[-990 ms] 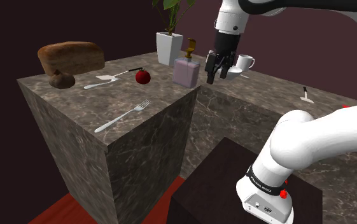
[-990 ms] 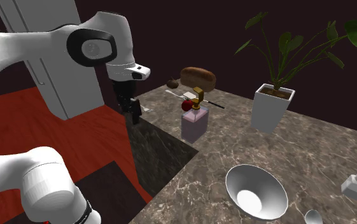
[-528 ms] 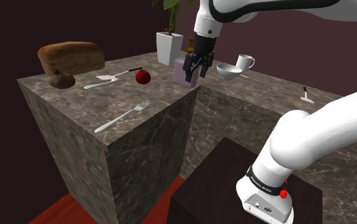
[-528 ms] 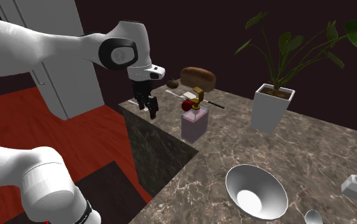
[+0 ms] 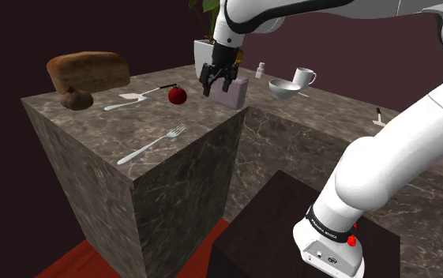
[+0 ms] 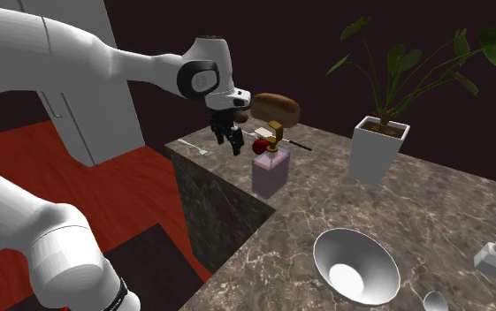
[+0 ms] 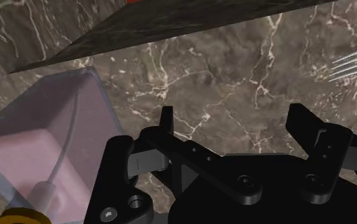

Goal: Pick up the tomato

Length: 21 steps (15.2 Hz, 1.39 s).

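A small red tomato (image 5: 178,95) with a dark stem sits on the raised marble counter (image 5: 101,126). In the second exterior view the tomato (image 6: 260,146) peeks out behind the soap dispenser's gold pump. My black gripper (image 5: 213,88) hangs open a little above the counter, to the tomato's right in the shoulder view, just in front of the pink soap dispenser (image 5: 232,92). From the second exterior view the gripper (image 6: 231,145) is to the left of the tomato. In the wrist view the gripper (image 7: 236,124) has only bare marble between its spread fingertips (image 7: 165,121), with the dispenser (image 7: 40,153) close beside one finger.
On the counter lie a fork (image 5: 152,144), a spatula (image 5: 125,101) and a bread loaf (image 5: 88,71). A white plant pot (image 5: 206,57) stands behind the dispenser. A bowl (image 5: 284,88), a mug (image 5: 305,77) and a shaker (image 5: 260,70) stand farther right. The counter edge drops off near the dispenser.
The gripper has swung to the shoulder view's left, from near the bowl past the soap dispenser, to a spot between dispenser and tomato. Its fingers stayed open.
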{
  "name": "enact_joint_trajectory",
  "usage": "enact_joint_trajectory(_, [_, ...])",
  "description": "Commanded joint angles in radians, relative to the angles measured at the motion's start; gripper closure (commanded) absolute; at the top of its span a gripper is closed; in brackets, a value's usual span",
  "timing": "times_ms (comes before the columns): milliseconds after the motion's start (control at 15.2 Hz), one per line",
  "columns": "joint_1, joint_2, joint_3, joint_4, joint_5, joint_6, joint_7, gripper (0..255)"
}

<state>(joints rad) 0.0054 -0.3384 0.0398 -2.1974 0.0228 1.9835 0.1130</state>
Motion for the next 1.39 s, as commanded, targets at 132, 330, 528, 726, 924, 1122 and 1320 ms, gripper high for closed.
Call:
enact_joint_trajectory(132, [0.000,0.137,0.005,0.096,-0.003,0.081,0.010,0])
enact_joint_trajectory(330, [0.001,0.239,0.009,0.187,-0.007,0.120,0.020,0])
enact_joint_trajectory(528, [0.002,0.341,0.012,0.290,-0.012,0.149,0.029,0])
enact_joint_trajectory(726, [0.005,0.437,0.013,0.398,-0.018,0.165,0.038,0])
enact_joint_trajectory(924, [0.005,0.444,0.013,0.366,-0.019,0.204,0.038,0])
enact_joint_trajectory(1122, [0.005,0.453,0.013,0.336,-0.019,0.242,0.038,0])
enact_joint_trajectory(1320, [0.005,0.458,0.013,0.321,-0.019,0.262,0.038,0])
